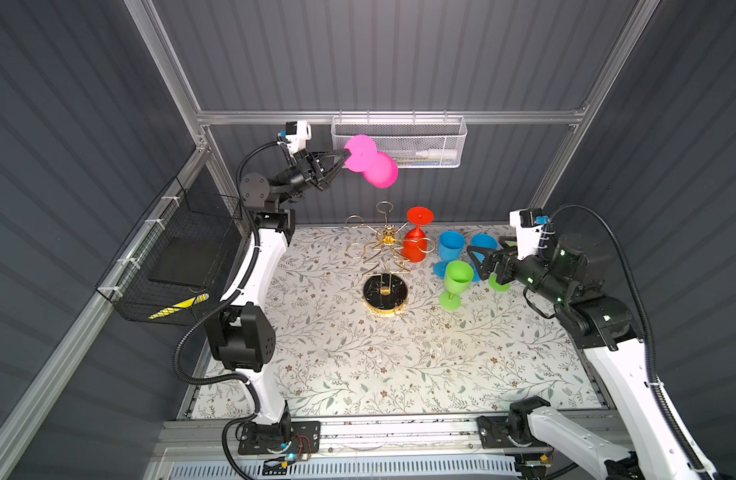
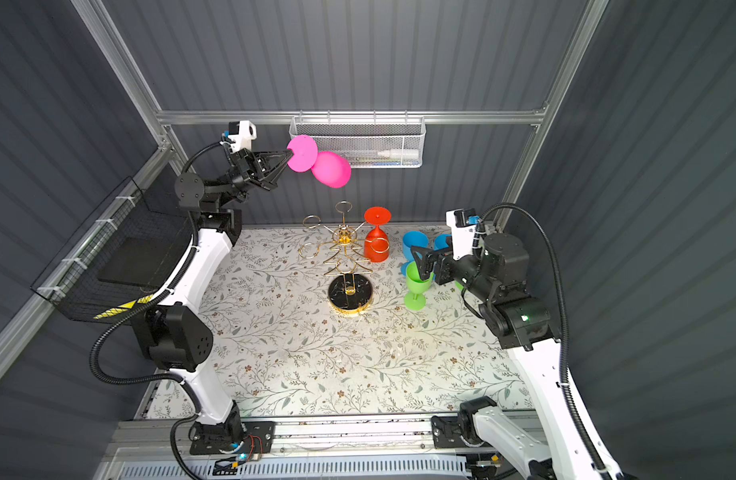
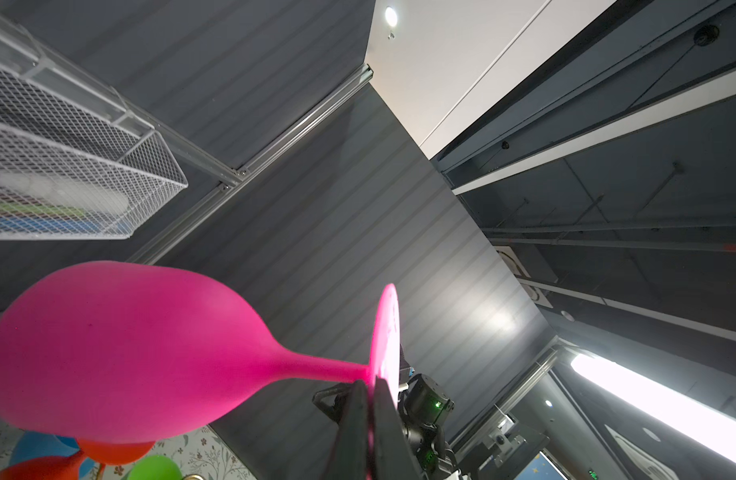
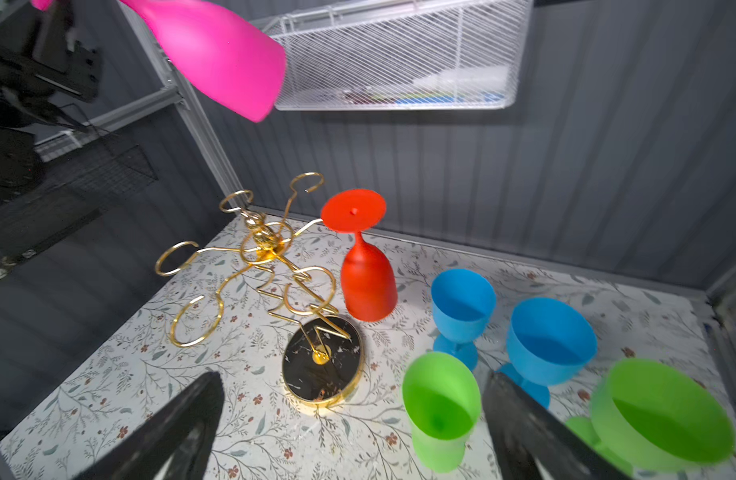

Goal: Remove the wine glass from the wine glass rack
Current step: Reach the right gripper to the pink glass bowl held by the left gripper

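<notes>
Left gripper (image 1: pixel 345 156) pinched shut on the foot-disc rim of the pink wine glass (image 1: pixel 380 171), likely because the foot sits exposed above a ring. Bowl juts sideways past the fingertips. Wine glass rack (image 1: pixel 385 245) well below. Right gripper (image 1: pixel 477 262) gaping, empty, beside the green glass (image 1: pixel 457 276).

The pink glass (image 1: pixel 380 169) is up in the air, tipped sideways. The gold rack (image 1: pixel 376 291) stands on the counter (image 1: pixel 399 365), a red glass (image 1: pixel 416 247) hanging on it.
</notes>
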You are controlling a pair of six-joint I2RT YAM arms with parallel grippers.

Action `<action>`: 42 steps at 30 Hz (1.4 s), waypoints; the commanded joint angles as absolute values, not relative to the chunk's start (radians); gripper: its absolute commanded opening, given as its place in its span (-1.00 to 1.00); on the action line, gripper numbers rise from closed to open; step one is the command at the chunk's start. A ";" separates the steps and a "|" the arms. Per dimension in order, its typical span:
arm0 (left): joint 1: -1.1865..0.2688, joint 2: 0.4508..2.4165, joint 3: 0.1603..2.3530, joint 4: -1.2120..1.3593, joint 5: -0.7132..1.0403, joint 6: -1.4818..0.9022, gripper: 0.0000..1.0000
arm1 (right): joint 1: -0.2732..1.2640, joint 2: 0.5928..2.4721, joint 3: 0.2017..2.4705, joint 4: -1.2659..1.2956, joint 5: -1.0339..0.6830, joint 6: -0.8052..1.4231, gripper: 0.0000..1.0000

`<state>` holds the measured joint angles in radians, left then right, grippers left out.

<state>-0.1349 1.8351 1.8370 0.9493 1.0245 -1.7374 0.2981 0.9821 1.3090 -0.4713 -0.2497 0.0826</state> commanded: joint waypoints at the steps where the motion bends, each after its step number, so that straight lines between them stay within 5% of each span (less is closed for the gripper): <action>1: -0.135 1.766 1.790 1.051 1.065 -1.812 -1.00 | 0.372 1.011 1.359 -0.430 -0.233 -0.009 0.98; 19: -0.137 1.572 1.497 1.123 1.118 -1.881 -1.00 | 0.658 1.221 1.471 -0.240 -0.297 -0.440 0.98; 42: -0.137 1.518 1.427 1.240 1.113 -1.999 -1.00 | 0.673 1.487 1.604 0.028 -0.272 -0.466 0.98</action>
<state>-0.1349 1.5501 1.4303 1.1767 1.1046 -1.9800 0.6678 1.4708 1.5616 -0.0208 -0.2840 -0.4644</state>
